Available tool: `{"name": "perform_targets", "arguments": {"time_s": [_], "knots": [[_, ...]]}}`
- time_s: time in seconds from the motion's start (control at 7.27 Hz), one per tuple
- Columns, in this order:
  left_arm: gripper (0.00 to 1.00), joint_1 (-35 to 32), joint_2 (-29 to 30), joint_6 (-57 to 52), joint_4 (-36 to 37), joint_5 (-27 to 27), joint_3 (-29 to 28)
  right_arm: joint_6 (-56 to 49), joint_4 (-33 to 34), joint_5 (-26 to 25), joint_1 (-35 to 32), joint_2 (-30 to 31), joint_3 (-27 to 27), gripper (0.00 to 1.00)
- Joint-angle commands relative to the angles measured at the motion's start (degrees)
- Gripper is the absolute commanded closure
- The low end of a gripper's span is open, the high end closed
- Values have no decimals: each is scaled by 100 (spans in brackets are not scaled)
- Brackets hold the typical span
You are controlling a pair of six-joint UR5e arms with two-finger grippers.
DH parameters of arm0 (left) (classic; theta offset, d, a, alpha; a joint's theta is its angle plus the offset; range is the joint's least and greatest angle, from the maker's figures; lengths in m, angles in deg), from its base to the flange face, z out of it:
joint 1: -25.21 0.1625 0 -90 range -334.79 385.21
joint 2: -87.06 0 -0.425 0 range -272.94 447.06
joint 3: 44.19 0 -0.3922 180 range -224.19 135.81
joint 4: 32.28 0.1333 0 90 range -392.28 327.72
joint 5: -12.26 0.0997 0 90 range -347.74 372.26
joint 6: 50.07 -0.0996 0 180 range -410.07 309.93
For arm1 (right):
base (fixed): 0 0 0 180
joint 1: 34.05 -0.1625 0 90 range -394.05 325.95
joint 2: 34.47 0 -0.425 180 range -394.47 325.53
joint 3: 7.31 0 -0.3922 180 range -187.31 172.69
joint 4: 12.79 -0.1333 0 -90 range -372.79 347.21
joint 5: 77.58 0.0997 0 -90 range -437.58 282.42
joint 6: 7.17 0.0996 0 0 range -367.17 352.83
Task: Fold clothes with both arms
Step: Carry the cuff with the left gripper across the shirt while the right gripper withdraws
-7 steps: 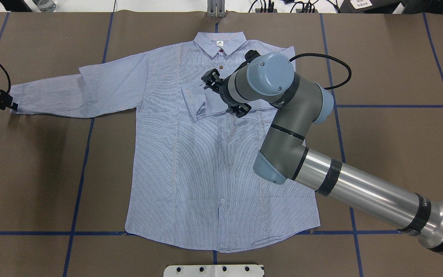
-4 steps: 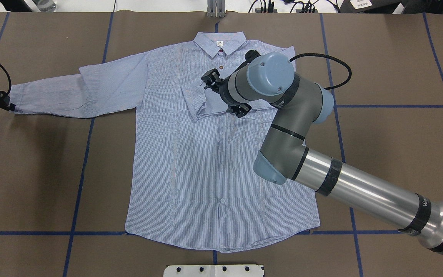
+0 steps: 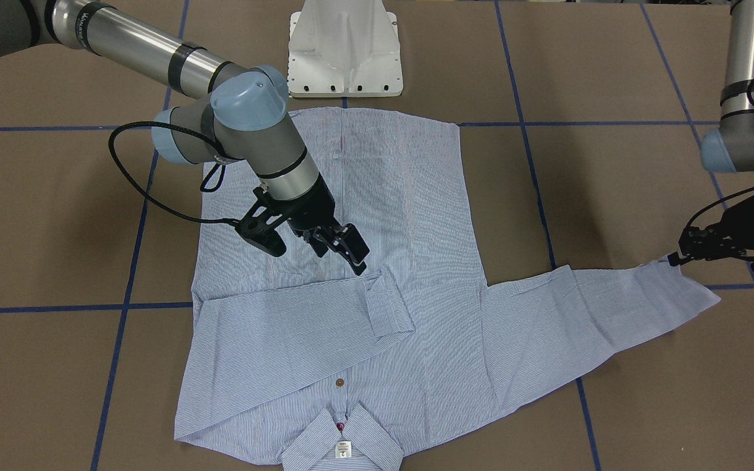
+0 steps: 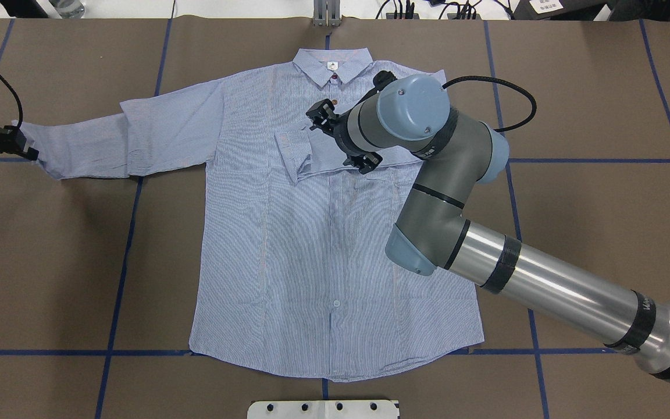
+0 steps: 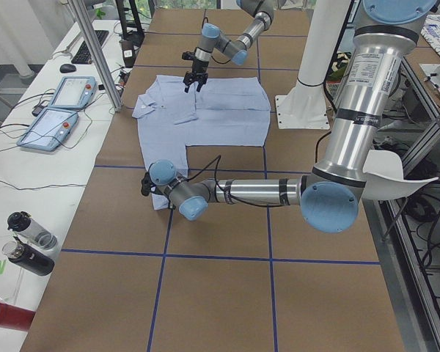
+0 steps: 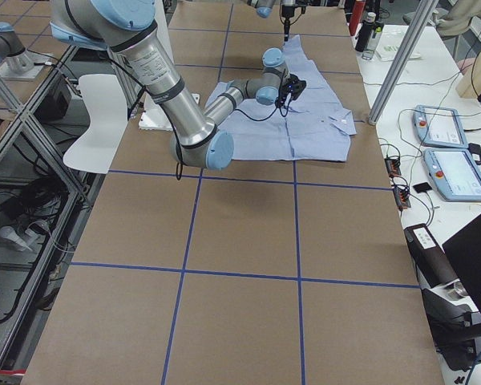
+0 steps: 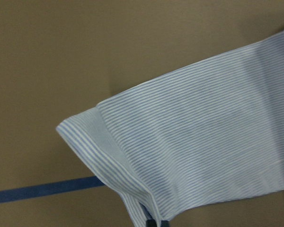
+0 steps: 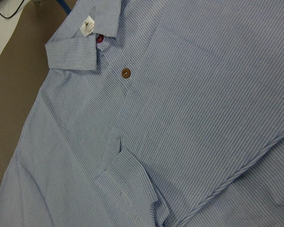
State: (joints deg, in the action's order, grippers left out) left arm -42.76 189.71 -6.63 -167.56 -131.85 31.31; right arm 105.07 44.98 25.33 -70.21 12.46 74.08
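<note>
The blue-and-white striped shirt (image 4: 312,262) lies front up and flat on the brown table, collar (image 4: 332,64) at the far side. One sleeve is folded across the chest, its cuff (image 4: 291,152) resting near the placket. Just above that sleeve hovers my right gripper (image 4: 320,116), open and holding nothing, also seen as the right gripper (image 3: 344,248) in the front view. The other sleeve (image 4: 154,134) stretches out to the left. My left gripper (image 4: 24,151) is shut on its cuff (image 7: 113,156), which is raised off the table and curled.
The white pedestal base (image 4: 323,409) sits at the table's near edge. Blue tape lines (image 4: 120,279) cross the brown surface. A metal post (image 4: 326,14) stands behind the collar. Teach pendants (image 5: 59,106) and bottles (image 5: 29,242) lie on a side table.
My left gripper has lifted the cuff and carried it a little toward the shirt body, so the sleeve end now bunches. The right arm has risen slightly above the folded sleeve.
</note>
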Motion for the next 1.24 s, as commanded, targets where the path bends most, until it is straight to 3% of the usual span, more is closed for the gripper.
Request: {"name": "perform_targets", "arguments": {"time_s": [0.0, 0.14, 0.28, 0.41, 0.83, 1.1], "knots": [[100, 46, 297, 1957, -6, -30, 980, -10, -2, 604, -485, 638, 595, 1], [100, 308, 813, 3089, 2, -12, 1167, -271, -2, 947, -776, 1016, 824, 1], [100, 815, 1340, 4136, -6, 467, 1299, -691, 6, 1133, -970, 1385, 1061, 1], [100, 1473, 1798, 5060, 11, 1272, 1292, -878, -2, 1257, -1146, 1728, 1220, 1], [100, 2731, 2853, 5999, 11, 2742, 1030, -1396, -11, 1530, -1446, 2292, 1284, 1], [100, 3008, 3541, 6579, 11, 3248, 415, -1731, -11, 1539, -1508, 2513, 1266, 1]]}}
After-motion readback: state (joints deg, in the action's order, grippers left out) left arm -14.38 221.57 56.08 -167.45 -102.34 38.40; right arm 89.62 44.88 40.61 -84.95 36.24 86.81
